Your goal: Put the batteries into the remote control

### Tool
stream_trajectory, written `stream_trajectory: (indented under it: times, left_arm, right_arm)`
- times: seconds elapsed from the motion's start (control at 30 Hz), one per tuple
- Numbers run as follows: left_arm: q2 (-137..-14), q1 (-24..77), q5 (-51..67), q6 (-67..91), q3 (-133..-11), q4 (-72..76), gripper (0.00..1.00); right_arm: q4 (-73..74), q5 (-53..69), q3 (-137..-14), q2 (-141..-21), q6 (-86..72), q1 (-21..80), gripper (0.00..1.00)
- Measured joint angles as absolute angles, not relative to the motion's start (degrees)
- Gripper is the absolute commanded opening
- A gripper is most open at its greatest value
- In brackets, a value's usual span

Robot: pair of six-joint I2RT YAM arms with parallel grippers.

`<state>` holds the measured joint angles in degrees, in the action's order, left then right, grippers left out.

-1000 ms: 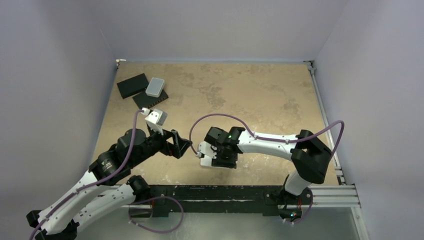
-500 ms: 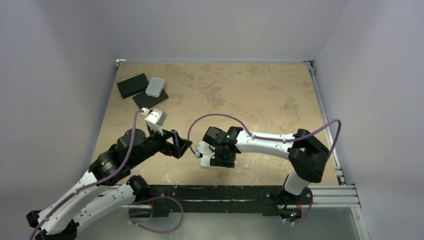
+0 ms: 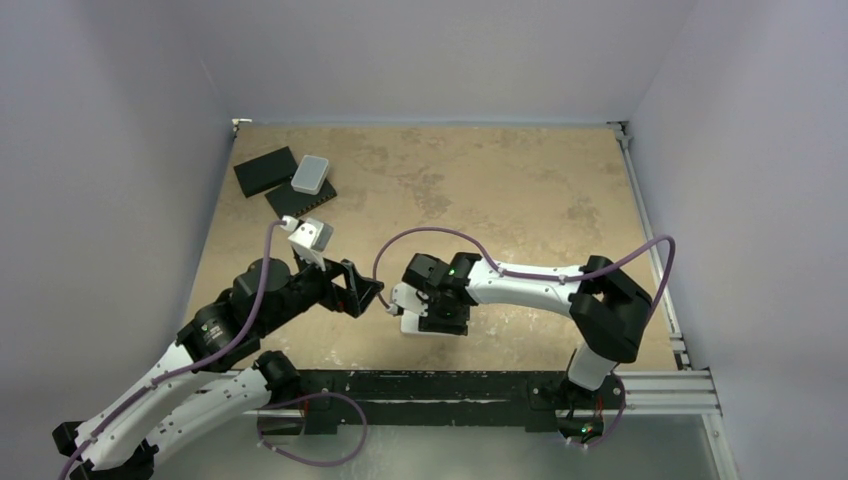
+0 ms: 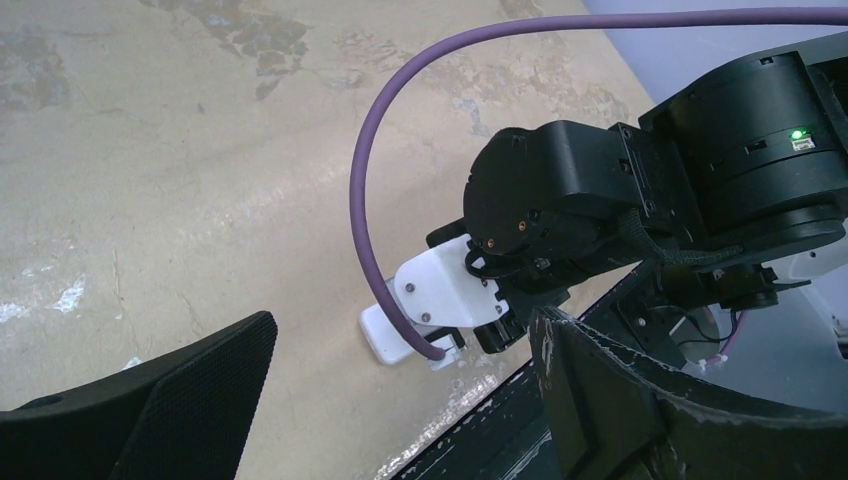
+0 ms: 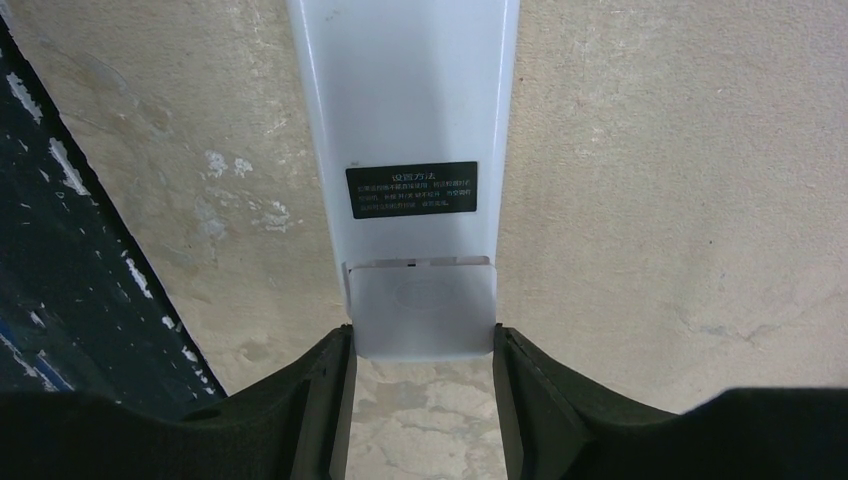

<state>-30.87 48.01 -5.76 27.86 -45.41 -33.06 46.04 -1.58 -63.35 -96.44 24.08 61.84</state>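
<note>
The remote control [image 5: 410,90] lies back up on the table, white with a small dark label [image 5: 411,189]. Its battery-cover end [image 5: 421,315] sits between my right gripper's [image 5: 422,342] fingers, which press on both its sides. In the top view the right gripper [image 3: 425,318] is low over the remote [image 3: 409,323] near the table's front edge. My left gripper [image 4: 400,400] is open and empty, just left of the remote [image 4: 385,338], and it also shows in the top view [image 3: 366,296]. The batteries are out of view.
A light grey rounded box [image 3: 311,174] rests on two flat black slabs [image 3: 264,170] at the back left. The black front rail [image 3: 450,385] runs close below the remote. A purple cable [image 4: 370,180] loops over the right wrist.
My right gripper has shifted slightly to the left, still on the remote. The left arm has not moved.
</note>
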Motion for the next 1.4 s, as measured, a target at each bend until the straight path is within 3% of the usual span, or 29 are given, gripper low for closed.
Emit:
stream_trajectory:
  times: [1.4]
  left_arm:
    - [-30.83,48.01,-5.76,27.86,-45.41,-33.06,0.99]
  right_arm:
    - [47.83,-2.31,-65.04,-98.0,24.05,63.07,0.31]
